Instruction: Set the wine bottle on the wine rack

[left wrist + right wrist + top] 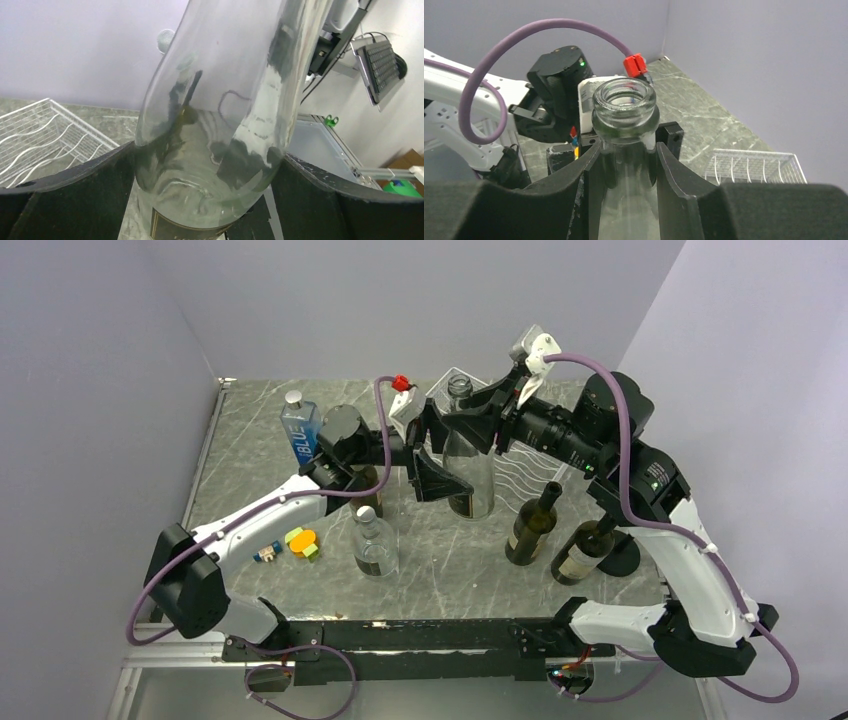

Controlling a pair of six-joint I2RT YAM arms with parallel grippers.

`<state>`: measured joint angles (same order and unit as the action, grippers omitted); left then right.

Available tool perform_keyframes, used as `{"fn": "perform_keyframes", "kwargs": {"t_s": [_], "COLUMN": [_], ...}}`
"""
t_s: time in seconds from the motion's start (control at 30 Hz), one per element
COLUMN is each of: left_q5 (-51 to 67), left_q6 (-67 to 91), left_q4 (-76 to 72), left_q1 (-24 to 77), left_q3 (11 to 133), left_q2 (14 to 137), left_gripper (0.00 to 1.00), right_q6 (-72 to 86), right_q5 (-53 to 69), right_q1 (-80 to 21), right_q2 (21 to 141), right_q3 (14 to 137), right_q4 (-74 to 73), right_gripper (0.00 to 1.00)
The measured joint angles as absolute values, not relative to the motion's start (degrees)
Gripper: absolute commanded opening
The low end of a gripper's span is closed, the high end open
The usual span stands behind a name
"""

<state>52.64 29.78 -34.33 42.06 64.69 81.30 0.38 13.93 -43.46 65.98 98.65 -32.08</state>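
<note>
Top external view shows the wine bottle point(468, 465) held upright in the air above the grey marbled table point(440, 570), just in front of the white wire wine rack point(515, 472), whose wavy rows lie behind it. It is clear glass with sloping shoulders, and a dark label with a gold edge sits low on its body. The right wrist view shows its thick-lipped mouth uncorked. The right gripper point(624, 165) is clamped on the neck just under the lip. The left gripper point(210, 200) stands spread wide, its black fingers point(75, 200) flanking the body; whether they press the glass I cannot tell.
</note>
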Motion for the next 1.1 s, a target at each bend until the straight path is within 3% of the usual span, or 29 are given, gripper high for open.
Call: {"fn": "perform_keyframes", "kwargs": {"t_s": [0.37, 0.9, 1.03, 1.07, 1.1], "left_q5": [57.7, 56.3, 55.2, 55.1, 54.8], "left_q6": [29.7, 30.3, 29.1, 28.5, 27.8], "left_q4": [-37.6, -44.0, -42.6, -42.0, -41.1], "left_q1": [42.9, 43.1, 43.2, 43.4, 43.5], "left_q3": [66.6, 66.7, 67.8, 68.2, 68.8], "left_q2": [81.8, 80.6, 80.6, 80.6, 80.6], "left_gripper": [0.99, 0.98, 0.61, 0.48, 0.26], "right_q6": [0.6, 6.0, 6.2, 6.3, 6.3], "right_q5": [20.2, 16.6, 16.3, 16.1, 15.9], "right_q1": [-43.7, -44.3, -44.3, -44.3, -44.3], "right_q2": [65.0, 60.0, 60.2, 60.2, 60.2], "right_q3": [98.4, 88.9, 88.9, 88.9, 88.9], "right_q4": [-28.4, -3.8, -1.7, -1.4, -1.1], "right_gripper": [0.00, 0.00, 0.00, 0.00, 0.00]}}
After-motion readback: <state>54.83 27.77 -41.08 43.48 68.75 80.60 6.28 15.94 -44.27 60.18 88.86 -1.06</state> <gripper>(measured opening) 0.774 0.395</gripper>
